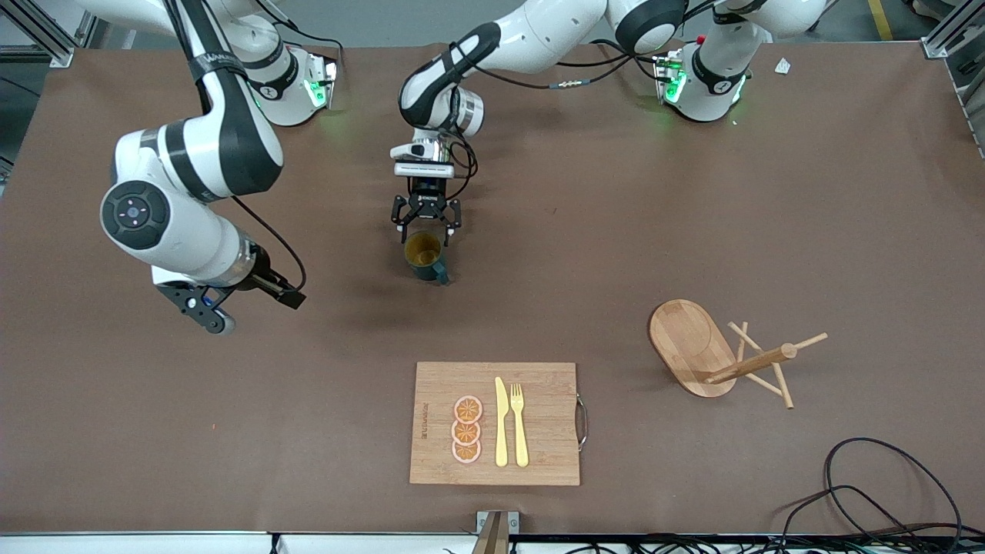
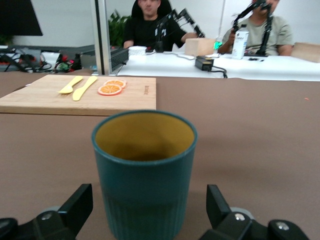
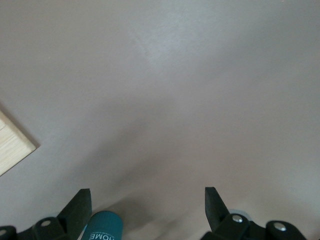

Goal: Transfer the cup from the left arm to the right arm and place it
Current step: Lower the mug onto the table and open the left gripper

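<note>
One small teal cup (image 1: 425, 257) stands upright on the brown table (image 1: 692, 231) between the spread fingers of the left gripper (image 1: 425, 223), looking light, rigid and ribbed low down, best pinched across its body, while the right gripper (image 1: 208, 312) waits open over bare table.

Readable txt: white "HOME" on a teal cylindrical object (image 3: 101, 228) by the right gripper's finger. Engraved mark on rectangular bamboo cutting board (image 1: 494, 423), 9 o'clock edge, illegible.
</note>
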Tool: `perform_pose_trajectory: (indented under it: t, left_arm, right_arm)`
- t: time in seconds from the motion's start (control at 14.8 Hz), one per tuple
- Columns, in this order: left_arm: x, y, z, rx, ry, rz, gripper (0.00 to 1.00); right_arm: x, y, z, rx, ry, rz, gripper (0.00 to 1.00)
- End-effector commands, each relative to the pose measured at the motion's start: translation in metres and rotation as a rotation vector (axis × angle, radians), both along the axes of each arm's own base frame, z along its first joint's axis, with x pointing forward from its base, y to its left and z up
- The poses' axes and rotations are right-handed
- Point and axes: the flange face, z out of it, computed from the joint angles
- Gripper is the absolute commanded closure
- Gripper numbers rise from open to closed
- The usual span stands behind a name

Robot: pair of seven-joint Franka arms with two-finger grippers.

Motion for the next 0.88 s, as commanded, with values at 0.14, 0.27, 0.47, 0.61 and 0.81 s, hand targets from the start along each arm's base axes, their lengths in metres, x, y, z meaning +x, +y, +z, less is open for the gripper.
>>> perform_pose_trajectory:
  t: [0.14,0.27,0.47,0.61,0.81]
  left_arm:
    - [-0.012,-0.012,0.065,-0.014,0.178,0.077,0.0]
    - [-0.009,-0.011,0.096,-0.018,0.257,0.125,0.0]
    - [-0.001,-0.002,0.134,-0.007,0.314,0.119,0.01]
    - [0.013,0.016,0.153,-0.008,0.335,0.085,0.01]
    - [0.037,0.053,0.184,-0.009,0.39,0.025,0.01]
  right_arm:
    - [-0.003,0.022,-0.01,0.015,-0.009,0.026,0.0]
    - [-0.003,0.026,-0.015,0.049,-0.002,0.092,0.0]
    - [-0.002,0.018,-0.019,0.127,0.012,0.26,0.0]
    - [-0.002,0.018,-0.023,0.131,0.007,0.3,0.0]
    - [-0.004,0.017,-0.029,0.152,0.01,0.484,0.0]
